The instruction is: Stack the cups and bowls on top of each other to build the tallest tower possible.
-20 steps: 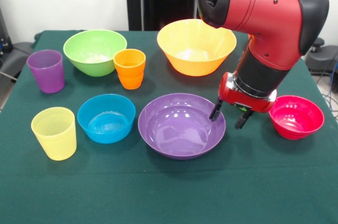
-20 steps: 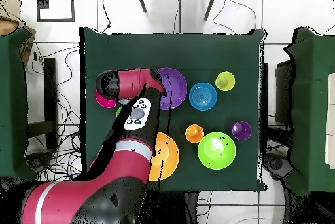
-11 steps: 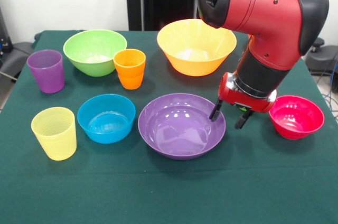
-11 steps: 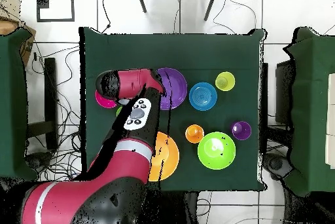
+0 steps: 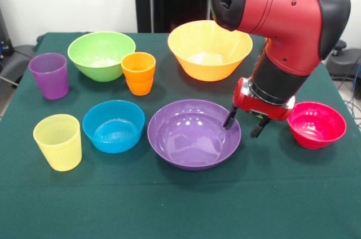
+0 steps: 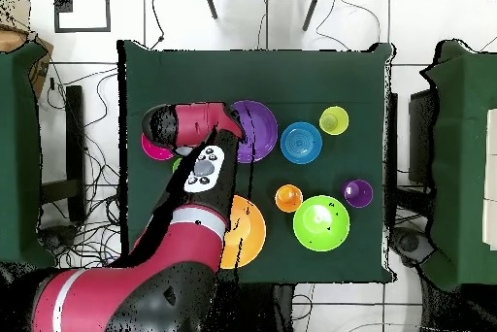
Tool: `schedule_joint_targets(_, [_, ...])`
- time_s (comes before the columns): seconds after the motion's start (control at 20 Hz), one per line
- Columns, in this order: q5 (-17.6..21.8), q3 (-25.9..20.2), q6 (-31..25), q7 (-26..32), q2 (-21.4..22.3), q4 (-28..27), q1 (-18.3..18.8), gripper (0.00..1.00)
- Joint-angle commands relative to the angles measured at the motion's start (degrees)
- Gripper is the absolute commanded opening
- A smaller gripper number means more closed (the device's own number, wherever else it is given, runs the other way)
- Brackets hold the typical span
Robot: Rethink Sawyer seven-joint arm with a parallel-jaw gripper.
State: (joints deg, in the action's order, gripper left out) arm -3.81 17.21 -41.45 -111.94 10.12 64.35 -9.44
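Observation:
My gripper is open at the right rim of the wide purple bowl, one finger inside the rim and the other outside. It holds nothing. The orange-yellow bowl stands behind it and the pink-red bowl to its right. To the left are the blue bowl, light green bowl, orange cup, purple cup and pale yellow cup. Every piece stands alone on the table; nothing is stacked.
The green tablecloth has a bare strip along the front. In the overhead view the red arm covers the gripper and part of the table's left side. Cables and chair legs surround the table.

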Motion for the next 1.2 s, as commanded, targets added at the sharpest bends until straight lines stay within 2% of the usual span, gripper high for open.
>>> schedule_joint_targets(0.05, [0.1, -4.6, 0.3, -6.3, -0.3, 1.4, 0.5, 1.0])
schedule_joint_targets(0.1, [0.1, -4.7, 0.3, -6.2, -0.1, 1.6, 0.4, 0.0])
schedule_joint_targets(1.2, [0.0, -5.3, 0.1, -5.6, 0.4, 2.1, 0.7, 0.0])
